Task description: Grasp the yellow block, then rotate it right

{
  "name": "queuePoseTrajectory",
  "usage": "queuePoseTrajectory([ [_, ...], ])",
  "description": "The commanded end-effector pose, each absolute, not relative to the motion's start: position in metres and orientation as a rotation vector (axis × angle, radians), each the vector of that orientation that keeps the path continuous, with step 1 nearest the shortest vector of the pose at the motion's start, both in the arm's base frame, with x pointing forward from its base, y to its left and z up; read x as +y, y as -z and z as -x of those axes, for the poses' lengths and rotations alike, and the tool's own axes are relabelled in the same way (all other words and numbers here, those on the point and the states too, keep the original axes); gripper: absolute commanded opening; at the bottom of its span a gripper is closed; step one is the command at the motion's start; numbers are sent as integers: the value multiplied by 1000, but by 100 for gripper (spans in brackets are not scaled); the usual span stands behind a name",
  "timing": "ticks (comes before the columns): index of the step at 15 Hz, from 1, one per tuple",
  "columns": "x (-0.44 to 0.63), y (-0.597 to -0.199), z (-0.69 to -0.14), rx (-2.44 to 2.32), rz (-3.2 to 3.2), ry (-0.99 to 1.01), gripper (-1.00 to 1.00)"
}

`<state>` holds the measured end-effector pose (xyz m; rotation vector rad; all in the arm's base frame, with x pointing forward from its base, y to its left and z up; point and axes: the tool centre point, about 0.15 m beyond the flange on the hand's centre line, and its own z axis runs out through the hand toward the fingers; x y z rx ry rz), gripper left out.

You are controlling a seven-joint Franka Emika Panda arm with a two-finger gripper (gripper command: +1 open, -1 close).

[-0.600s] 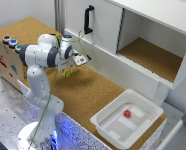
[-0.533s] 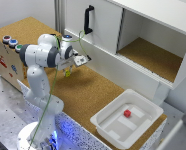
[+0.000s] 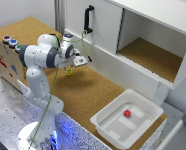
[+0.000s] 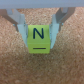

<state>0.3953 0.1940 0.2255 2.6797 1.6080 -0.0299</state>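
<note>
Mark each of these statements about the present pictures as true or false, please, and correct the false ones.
1. The yellow block sits between the gripper's two fingers. True.
2. The block's visible face is plain. False: it shows a dark letter N with a line under it.
3. The small red cube lies in the white tray. True.
4. The red cube lies beside the gripper. False: it is far off, toward the exterior view's right.
5. The cabinet compartment holds a block. False: none shows inside.
</note>
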Motion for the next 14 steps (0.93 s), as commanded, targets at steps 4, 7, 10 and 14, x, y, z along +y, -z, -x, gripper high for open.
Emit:
queuePoseTrajectory([
  [4,199,-230,-383,869,-3109,50,-100],
  [7,190,-229,-391,528,-3166,22,-100],
  [10,178,-227,-401,146,-3156,-8,-100],
  [14,183,-213,-410,-136,-3115,16,-100],
])
